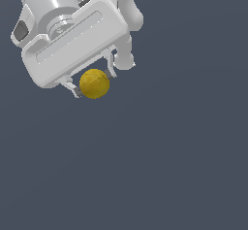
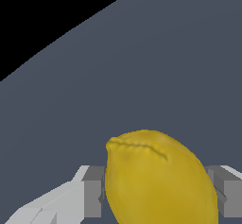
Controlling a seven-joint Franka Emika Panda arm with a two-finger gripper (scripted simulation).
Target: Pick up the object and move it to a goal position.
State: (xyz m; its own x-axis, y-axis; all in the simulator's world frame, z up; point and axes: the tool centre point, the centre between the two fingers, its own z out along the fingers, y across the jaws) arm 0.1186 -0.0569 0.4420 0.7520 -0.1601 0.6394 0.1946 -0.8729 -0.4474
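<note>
In the exterior view's upper left, the white gripper (image 1: 93,84) grasps the mustard-yellow, lemon-like object (image 1: 94,84) between its two fingers (image 1: 75,89), one pad pressed against each side, over the plain grey-blue floor (image 1: 174,151).

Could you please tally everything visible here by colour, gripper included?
Yellow: 1, the lemon, between the fingers.
White: 1, the gripper.
Dark grey-blue: 1, the floor.
Total: 3
</note>
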